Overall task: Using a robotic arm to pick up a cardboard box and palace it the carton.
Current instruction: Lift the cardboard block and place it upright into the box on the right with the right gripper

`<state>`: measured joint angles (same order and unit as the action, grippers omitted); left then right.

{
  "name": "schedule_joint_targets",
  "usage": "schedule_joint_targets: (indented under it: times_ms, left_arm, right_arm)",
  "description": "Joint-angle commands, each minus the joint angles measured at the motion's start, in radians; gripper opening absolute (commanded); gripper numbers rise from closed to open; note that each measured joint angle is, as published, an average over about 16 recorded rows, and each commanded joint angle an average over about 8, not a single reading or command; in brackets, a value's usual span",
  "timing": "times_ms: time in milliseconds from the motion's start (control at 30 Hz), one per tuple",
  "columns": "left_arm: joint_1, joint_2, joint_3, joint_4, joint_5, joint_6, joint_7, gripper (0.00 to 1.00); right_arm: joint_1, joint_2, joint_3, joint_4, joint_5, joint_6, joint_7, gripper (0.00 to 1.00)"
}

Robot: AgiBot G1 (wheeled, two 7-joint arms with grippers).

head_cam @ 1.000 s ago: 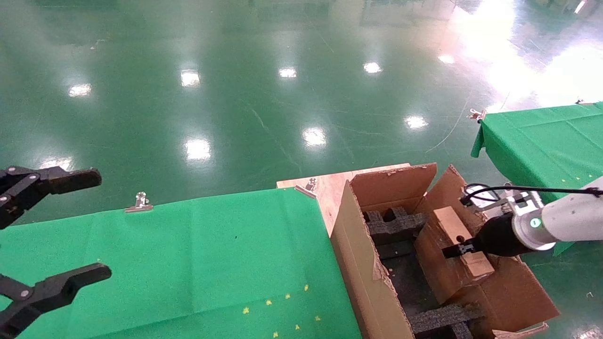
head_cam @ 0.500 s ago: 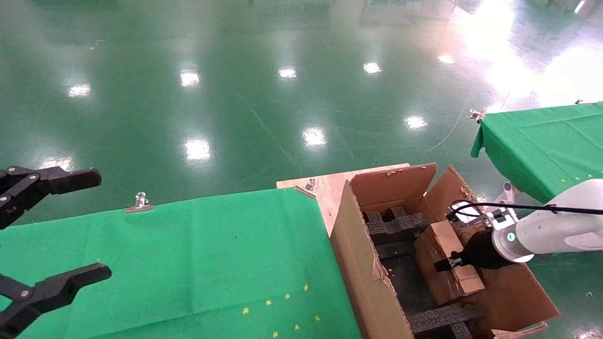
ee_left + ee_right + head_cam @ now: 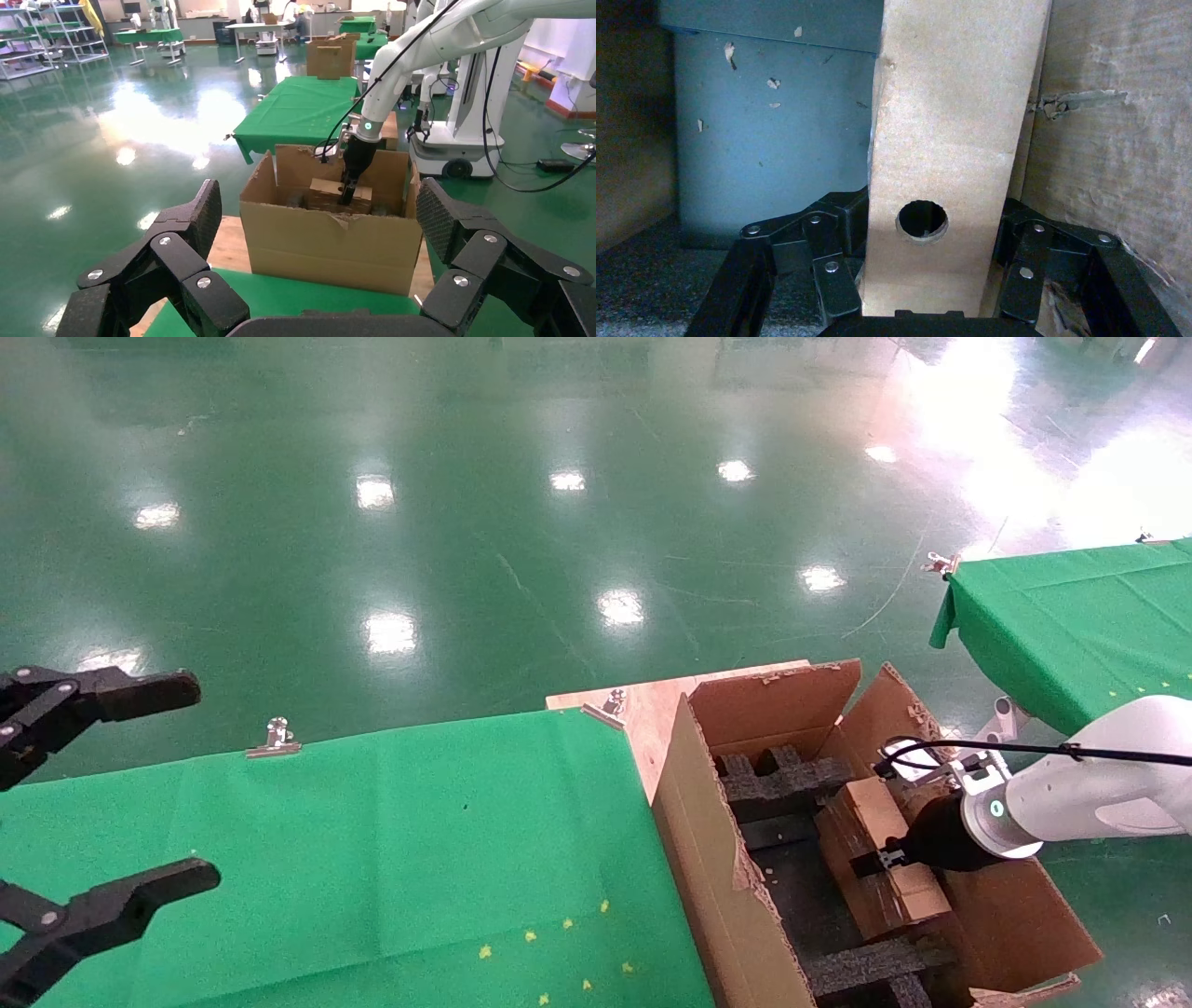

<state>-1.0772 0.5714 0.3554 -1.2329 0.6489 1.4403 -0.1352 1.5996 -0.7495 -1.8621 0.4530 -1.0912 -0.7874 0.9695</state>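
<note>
The small cardboard box (image 3: 871,812) is tilted inside the large carton (image 3: 717,859), between the black foam inserts (image 3: 782,780). The white robotic arm (image 3: 1071,794) with its green ring reaches in from the right. My right gripper (image 3: 880,862) is shut on the box. In the right wrist view the box (image 3: 947,140) fills the gap between the fingers (image 3: 835,232), its round hole facing the camera, with the carton wall (image 3: 1116,140) close beside it. My left gripper (image 3: 200,782) is open and empty, parked at the far left. The left wrist view shows the carton (image 3: 330,246) and the box (image 3: 325,193).
A green-clothed table (image 3: 372,840) lies left of the carton, with a metal clip (image 3: 277,738) on its far edge. The carton stands on a wooden board (image 3: 652,705). A second green table (image 3: 1071,617) is at the right. Shiny green floor lies beyond.
My right gripper has lowered the cardboard box deeper into the carton and a little to the left. The left arm has not moved.
</note>
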Motion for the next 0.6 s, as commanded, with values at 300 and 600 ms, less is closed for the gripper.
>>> schedule_joint_targets:
  times_ms: [300, 600]
  left_arm:
    - [0.0, 0.0, 0.0, 0.0, 0.0, 0.0, 0.0, 1.0]
    - [0.0, 0.0, 0.0, 0.0, 0.0, 0.0, 0.0, 1.0]
  right_arm:
    - [0.009, 0.006, -0.001, 0.005, -0.002, -0.003, 0.002, 1.0]
    - [0.042, 0.016, -0.011, 0.018, -0.025, -0.008, 0.012, 1.0]
